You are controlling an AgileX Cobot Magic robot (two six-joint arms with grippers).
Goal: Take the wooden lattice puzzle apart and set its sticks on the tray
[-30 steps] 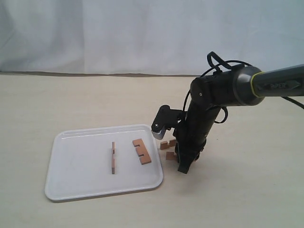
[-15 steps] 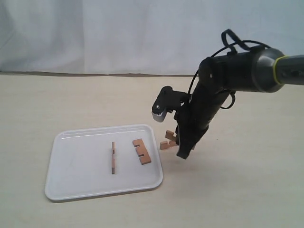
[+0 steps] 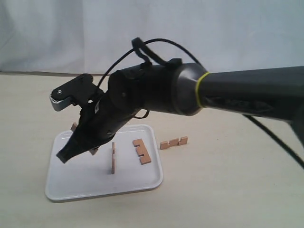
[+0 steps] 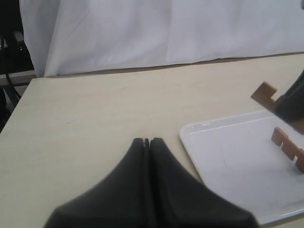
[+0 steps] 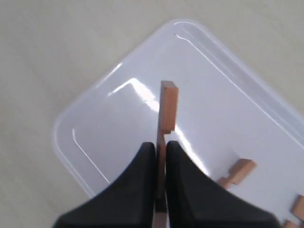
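No assembled lattice puzzle shows, only separate sticks. My right gripper (image 3: 66,153) reaches across over the left part of the white tray (image 3: 85,183), shut on a notched stick (image 3: 74,126). In the right wrist view this stick (image 5: 167,107) pokes out past the fingertips of the gripper (image 5: 160,145) above the tray (image 5: 109,123). On the tray one stick (image 3: 113,157) stands on its edge and one stick (image 3: 141,151) lies flat. Another stick (image 3: 173,142) lies on the table right of the tray. My left gripper (image 4: 148,141) is shut and empty, over bare table beside the tray (image 4: 228,152).
The right arm (image 3: 228,95) spans the scene above the tray's right side. A white cloth backdrop (image 3: 152,33) closes off the far edge of the tan table (image 3: 228,190).
My right gripper lifted one stick from the pair beside the tray's right edge and swung left over the tray. The other stick stayed lying on the table.
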